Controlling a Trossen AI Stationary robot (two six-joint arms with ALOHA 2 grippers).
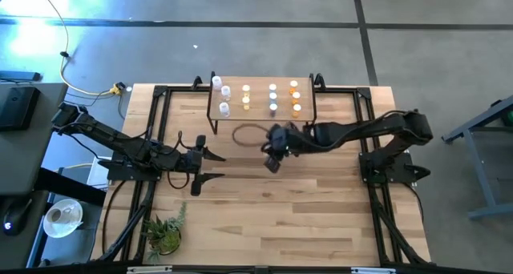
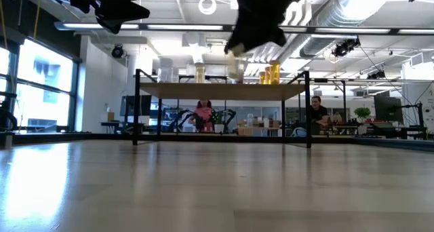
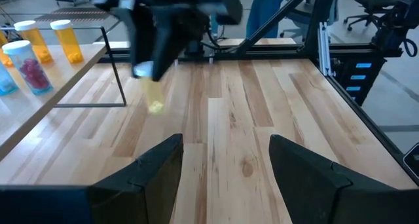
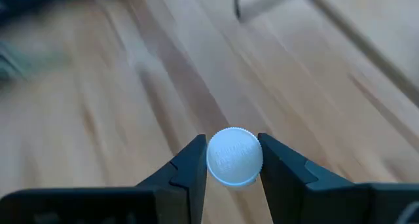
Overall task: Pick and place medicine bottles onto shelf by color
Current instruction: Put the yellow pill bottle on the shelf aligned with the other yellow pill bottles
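A pale yellow medicine bottle point(image 3: 155, 99) with a white cap hangs above the table's middle, and my right gripper point(image 1: 272, 163) is shut on it. The gripper is a little to the near side of the shelf point(image 1: 260, 100), a light-wood board on black legs at the far middle of the table. On the shelf stand white bottles point(image 1: 224, 92), pale yellow bottles point(image 1: 246, 90), bluish bottles point(image 1: 272, 107) and orange bottles point(image 1: 296, 96). My left gripper point(image 1: 218, 167) waits open at the table's left, pointing toward the middle, with nothing between its fingers. My right gripper pinches the bottle's white cap point(image 4: 234, 156) between its two fingers, one on each side of the cap's rim. The fingers slant down from the table's right side. The bottle's yellow body point(image 2: 234, 68) hangs below the fingers, clear of the table.
A loop of dark cord point(image 1: 247, 134) sticks out from my right gripper just in front of the shelf. A small potted plant point(image 1: 166, 232) stands at the near left corner. Black frame rails point(image 1: 375, 146) run along both sides. Bare wood point(image 1: 288, 218) spreads across the near half.
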